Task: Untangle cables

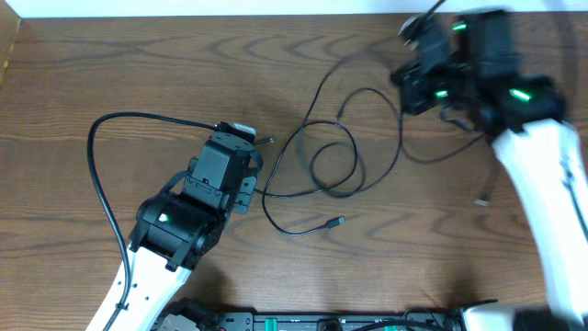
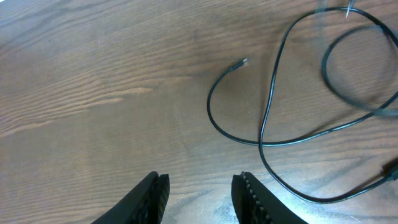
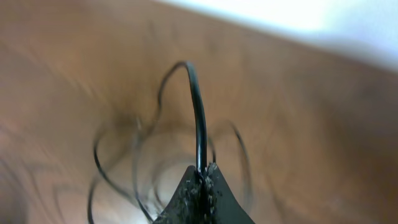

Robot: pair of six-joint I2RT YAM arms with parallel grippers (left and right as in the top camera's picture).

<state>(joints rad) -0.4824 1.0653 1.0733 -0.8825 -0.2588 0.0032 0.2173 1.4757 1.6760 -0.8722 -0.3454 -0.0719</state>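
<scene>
Thin black cables (image 1: 322, 156) lie in overlapping loops at the middle of the table, and one small plug end (image 1: 338, 222) rests toward the front. My right gripper (image 1: 411, 85) hovers blurred at the back right. In the right wrist view the gripper (image 3: 202, 174) is shut on a black cable (image 3: 198, 112) that arches up out of its tips. My left gripper (image 1: 246, 191) sits just left of the loops. In the left wrist view it (image 2: 199, 196) stands open over bare wood, with the cable (image 2: 267, 124) and its plug (image 2: 242, 62) ahead and to the right, untouched.
A thicker black wire (image 1: 96, 175) curves from the left arm across the left of the table. Another thin cord end (image 1: 484, 198) lies beside the white right arm (image 1: 542, 202). The table's back edge (image 1: 230, 17) meets a white surface.
</scene>
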